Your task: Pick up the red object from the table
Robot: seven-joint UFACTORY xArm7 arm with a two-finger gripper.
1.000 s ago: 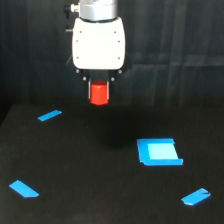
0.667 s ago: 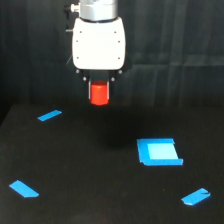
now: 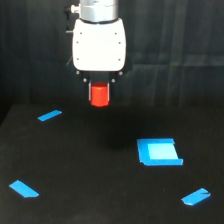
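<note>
The gripper (image 3: 99, 95) hangs above the table (image 3: 100, 180), its white housing filling the upper middle of the exterior view. Its dark fingers (image 3: 90, 92) pinch the red object (image 3: 100, 96) from either side, holding the stubby block upright and clear of the black surface. A faint dark shadow lies on the table below it. A blue tape strip (image 3: 49, 116) lies on the table toward the exterior view's left, lower in the frame than the block and apart from it. A blue square patch (image 3: 159, 152) sits toward the exterior view's right, well apart from the gripper. Two more strips lie near the front edge: one (image 3: 23, 189) at the exterior view's left and one (image 3: 196, 196) at its right. Behind the arm hangs a dark backdrop (image 3: 175, 60).
</note>
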